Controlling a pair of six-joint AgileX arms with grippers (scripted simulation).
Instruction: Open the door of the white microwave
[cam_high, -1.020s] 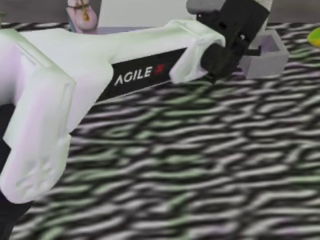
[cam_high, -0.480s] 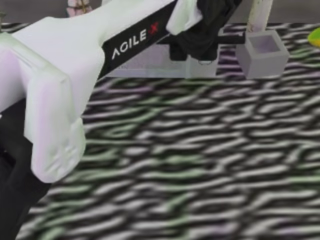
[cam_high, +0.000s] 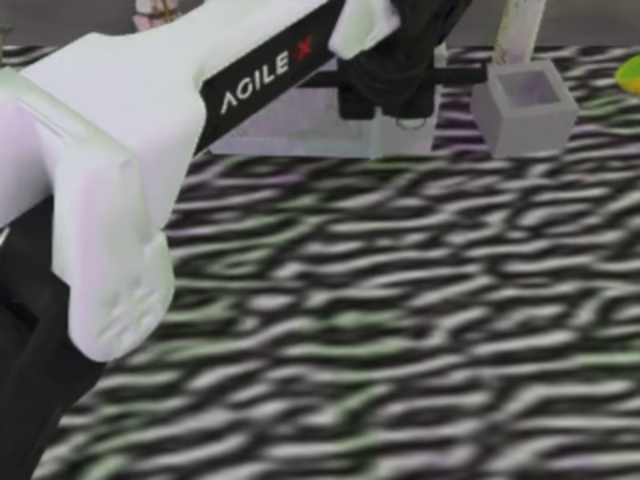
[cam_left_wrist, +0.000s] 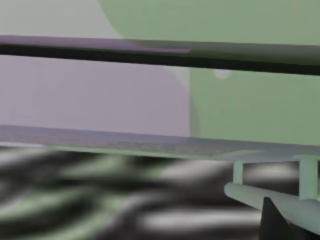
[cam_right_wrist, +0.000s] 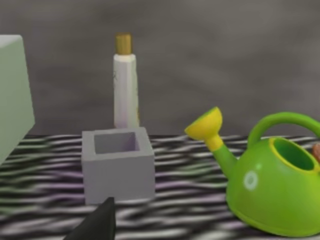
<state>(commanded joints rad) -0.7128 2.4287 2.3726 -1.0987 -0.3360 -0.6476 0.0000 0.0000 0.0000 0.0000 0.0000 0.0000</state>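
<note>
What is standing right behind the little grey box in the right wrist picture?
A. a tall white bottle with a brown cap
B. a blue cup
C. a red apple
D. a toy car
A: in the right wrist view a tall white bottle with a brown cap stands just behind the open grey box, while the green watering can sits off to the side.

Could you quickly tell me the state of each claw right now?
Left claw: at the microwave door, state cannot be told.
Right claw: parked, cannot be told.
</note>
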